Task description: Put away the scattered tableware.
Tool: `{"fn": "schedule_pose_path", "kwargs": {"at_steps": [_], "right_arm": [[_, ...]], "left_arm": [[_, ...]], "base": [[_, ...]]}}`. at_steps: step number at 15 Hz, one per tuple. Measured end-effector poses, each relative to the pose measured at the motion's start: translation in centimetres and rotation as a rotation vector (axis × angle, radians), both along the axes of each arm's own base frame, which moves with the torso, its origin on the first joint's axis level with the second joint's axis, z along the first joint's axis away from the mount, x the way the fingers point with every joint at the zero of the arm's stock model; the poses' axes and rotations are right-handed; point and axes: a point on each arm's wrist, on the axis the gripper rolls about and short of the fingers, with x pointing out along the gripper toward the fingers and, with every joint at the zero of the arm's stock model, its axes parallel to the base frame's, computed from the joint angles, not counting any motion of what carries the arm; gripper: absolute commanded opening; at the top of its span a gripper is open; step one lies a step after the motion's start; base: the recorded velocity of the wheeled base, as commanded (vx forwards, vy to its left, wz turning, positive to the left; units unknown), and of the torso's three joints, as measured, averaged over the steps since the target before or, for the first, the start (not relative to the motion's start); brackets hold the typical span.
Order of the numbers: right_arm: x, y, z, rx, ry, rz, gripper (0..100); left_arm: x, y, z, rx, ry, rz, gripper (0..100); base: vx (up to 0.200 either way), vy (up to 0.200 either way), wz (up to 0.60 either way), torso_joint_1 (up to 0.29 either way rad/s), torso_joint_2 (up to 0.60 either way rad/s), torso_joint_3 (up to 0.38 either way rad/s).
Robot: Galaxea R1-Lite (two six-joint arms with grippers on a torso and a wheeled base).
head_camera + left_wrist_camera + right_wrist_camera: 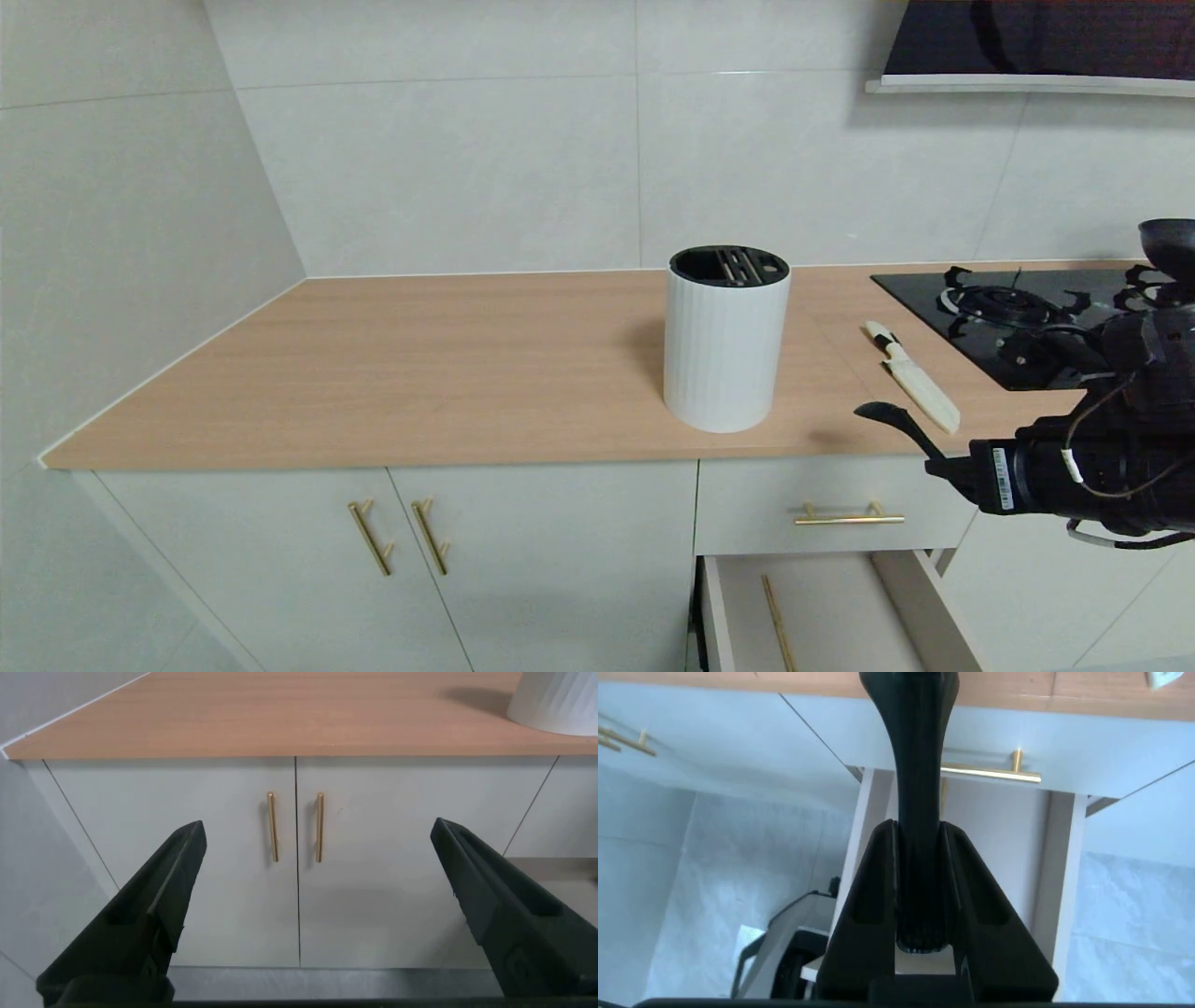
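A white ribbed utensil holder [722, 347] with a black slotted top stands upright on the wooden counter [420, 364]; its base also shows in the left wrist view [561, 705]. A cream-coloured knife [913, 375] lies flat on the counter to the holder's right, beside the stove. My right gripper [941, 459] [920, 887] hangs in front of the counter's edge, below the knife, shut on the handle of a black utensil [892, 416] [915, 756] that juts up and to the left. My left gripper [316, 831] is open and empty, low down, facing the cabinet doors.
A black gas stove [1018, 313] sits at the counter's right end. Below the counter edge there is a shut drawer with a gold handle [848, 516], and under it a pulled-out drawer [822, 611]. Two cabinet doors with gold handles [294, 826] stand to the left. Tiled walls close off the back and left.
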Motion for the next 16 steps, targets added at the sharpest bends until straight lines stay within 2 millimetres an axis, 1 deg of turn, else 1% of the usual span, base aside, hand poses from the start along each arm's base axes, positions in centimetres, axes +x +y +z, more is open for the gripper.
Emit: {"fn": "schedule_pose_path", "kwargs": {"at_steps": [3,5,16], "right_arm": [[-0.1,0.0,-0.2,-0.003,0.007,0.002,0],[-0.1,0.0,-0.4,-0.006,0.014,0.003,0],[0.8,0.3,-2.1,-0.05,0.073,0.027,0]], "left_arm": [[0.0,0.0,0.0,0.0,0.0,0.0,100],[0.0,0.0,0.0,0.0,0.0,0.0,100],[0.0,0.0,0.0,0.0,0.001,0.0,100]], "base": [[0.0,0.0,0.0,0.0,0.0,0.0],[0.0,0.0,0.0,-0.136,0.3,0.164],[0.0,0.0,0.0,-0.2,0.48,0.276]]}}
